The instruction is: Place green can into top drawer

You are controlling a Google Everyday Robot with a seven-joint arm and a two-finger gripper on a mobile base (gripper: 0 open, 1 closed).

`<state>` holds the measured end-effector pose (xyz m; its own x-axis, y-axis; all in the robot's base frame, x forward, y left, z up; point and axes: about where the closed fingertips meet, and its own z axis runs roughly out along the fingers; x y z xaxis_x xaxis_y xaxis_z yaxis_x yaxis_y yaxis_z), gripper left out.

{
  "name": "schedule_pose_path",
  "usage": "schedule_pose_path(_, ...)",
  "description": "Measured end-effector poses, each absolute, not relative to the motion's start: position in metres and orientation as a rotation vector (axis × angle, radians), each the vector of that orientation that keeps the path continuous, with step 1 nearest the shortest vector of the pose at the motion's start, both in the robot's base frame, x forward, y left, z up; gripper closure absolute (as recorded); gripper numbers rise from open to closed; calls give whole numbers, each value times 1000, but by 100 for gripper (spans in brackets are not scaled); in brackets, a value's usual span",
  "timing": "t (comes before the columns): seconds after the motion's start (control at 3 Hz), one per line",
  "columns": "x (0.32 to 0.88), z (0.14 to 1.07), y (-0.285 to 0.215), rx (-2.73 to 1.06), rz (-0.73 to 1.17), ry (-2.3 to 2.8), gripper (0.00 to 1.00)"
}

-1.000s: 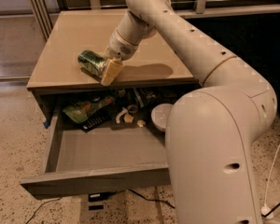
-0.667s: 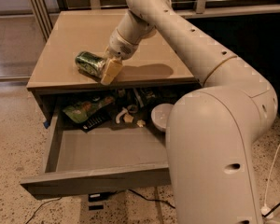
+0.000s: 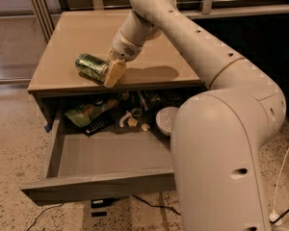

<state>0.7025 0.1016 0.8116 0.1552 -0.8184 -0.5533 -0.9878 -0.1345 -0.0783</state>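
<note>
On the tan, matt cabinet top (image 3: pixel 82 30), near its front edge: green can (image 3: pixel 90 66), lying on its side, shiny metal with pale markings, slightly tilted. Right against the can's right end, gripper (image 3: pixel 112 72), pale tan and blocky, reaching down from a thick, smooth cream arm (image 3: pixel 192 37). Hidden behind that tan block: the can's right end. Impossible to tell whether clamped on the can or only resting beside it.

Below, top drawer (image 3: pixel 98 189) pulled well out: wide, shallow, grey-brown, with a plain flat front and a smooth matt bottom. At the back, dim under the cabinet top: flat green snack bag (image 3: pixel 84 112), dark flat thing (image 3: pixel 98 125) too shadowed to name, small pale scraps, and a round white bowl (image 3: pixel 164 119) partly cut off by the robot's bulky rounded body (image 3: pixel 216 167).

Underneath, speckled stone-like floor (image 3: pixel 14 148); at far right, thin white cable (image 3: pixel 285 172) trailing down. Behind the cabinet, rails and dark panels, hard to make out.
</note>
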Motion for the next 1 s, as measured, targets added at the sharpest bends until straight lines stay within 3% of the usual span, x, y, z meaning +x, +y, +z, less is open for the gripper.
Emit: schedule_pose_path(1.0, 703, 812, 102, -2014, 536, 1717, 34)
